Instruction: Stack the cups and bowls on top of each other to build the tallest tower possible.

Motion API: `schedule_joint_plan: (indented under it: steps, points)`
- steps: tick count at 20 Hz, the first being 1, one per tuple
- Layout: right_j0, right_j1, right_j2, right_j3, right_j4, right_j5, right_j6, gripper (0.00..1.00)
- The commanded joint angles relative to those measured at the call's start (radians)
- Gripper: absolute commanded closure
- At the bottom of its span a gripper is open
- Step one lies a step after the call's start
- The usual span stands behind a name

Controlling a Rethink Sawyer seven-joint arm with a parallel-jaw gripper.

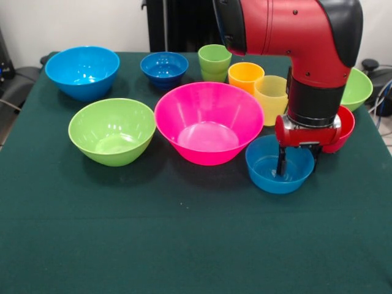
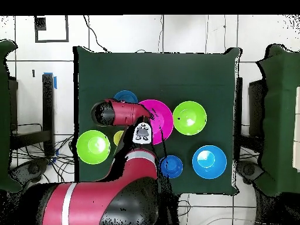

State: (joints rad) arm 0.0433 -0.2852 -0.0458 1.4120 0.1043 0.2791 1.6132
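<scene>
One black gripper finger [image 1: 282,164] reaches inside the small light blue plastic bowl [image 1: 269,171]; finger spread and grip cannot be determined. Bowl holds nothing else. Large pink bowl [image 1: 208,119] is empty.

Overhead inventory: dark green table [image 2: 193,70], mid-frame. Pink bowl [image 2: 159,114] at centre; lime green bowl [image 2: 189,117] just right of it; second lime green bowl [image 2: 93,146] at left. Bright blue bowl [image 2: 209,162] lower right; small dark blue bowl [image 2: 171,167] beside it. Light blue bowl [image 2: 125,95] partly hidden under the red arm [image 2: 120,112], which rises from the bottom of the frame.
</scene>
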Motion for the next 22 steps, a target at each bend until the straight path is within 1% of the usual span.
schedule_joint_plan:
  steps: [1, 3, 4, 9, 11, 12, 13, 15, 17, 19, 22]
  points:
    - [0.002, 0.063, 0.063, -0.048, -0.044, -0.077, 0.108, 0.00]
    - [0.016, 0.063, 0.045, -0.043, -0.044, -0.102, 0.127, 0.00]
    - [0.017, 0.063, 0.044, -0.039, -0.032, -0.093, 0.135, 1.00]
    - [0.034, 0.064, 0.018, -0.048, -0.010, -0.062, 0.151, 1.00]
    - [0.031, 0.058, 0.016, -0.074, -0.026, -0.037, 0.113, 1.00]
    - [0.026, 0.059, 0.022, -0.085, -0.018, -0.002, 0.106, 1.00]
    - [0.024, 0.058, 0.027, -0.082, -0.013, 0.008, 0.108, 1.00]
    - [0.030, 0.048, 0.028, -0.060, -0.004, -0.007, 0.130, 1.00]
    - [0.042, 0.017, 0.020, -0.036, 0.005, 0.009, 0.149, 1.00]
    - [0.042, -0.034, 0.029, -0.007, 0.018, 0.044, 0.159, 1.00]
    - [0.036, -0.121, 0.044, 0.026, 0.043, 0.142, 0.163, 1.00]
